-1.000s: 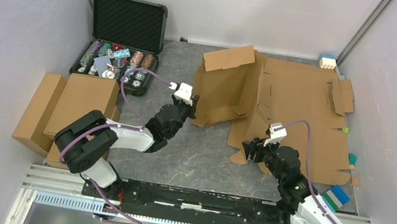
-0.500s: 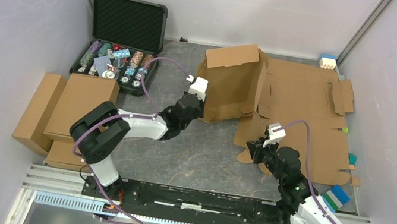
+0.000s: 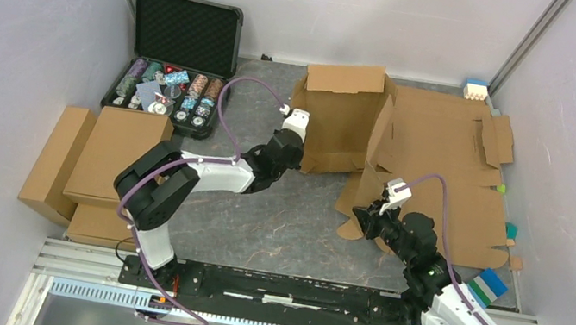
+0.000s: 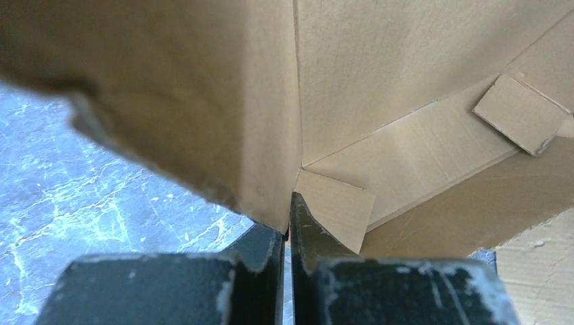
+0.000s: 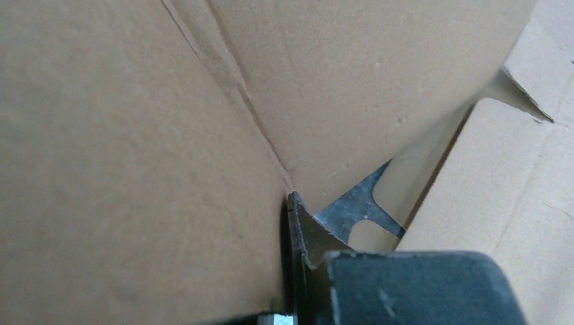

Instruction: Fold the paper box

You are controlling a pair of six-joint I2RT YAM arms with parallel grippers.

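The paper box [image 3: 341, 127] sits by the far edge of the worktop [image 3: 293, 216], about midway along it. 1 broad panel stands nearly upright with a flap bent over its top; most of the rest of the sheet lies flat toward the right edge, on more flat cardboard [image 3: 454, 136].

The left gripper [image 3: 301, 149] reaches to the near left edge of the standing panel. In the left wrist view its jaws are clenched on that cardboard edge [image 4: 257, 135], the 2 fingers almost meeting.

The right gripper [image 3: 359, 219] is at the near end of a raised side panel. In its wrist view 1 finger [image 5: 299, 237] lies flush against the cardboard [image 5: 135, 149]; the other is hidden, but these jaws are clamped.

An open black case of poker chips [image 3: 185, 33] stands in the far left corner, and folded brown boxes [image 3: 119, 149] are stacked at the left edge
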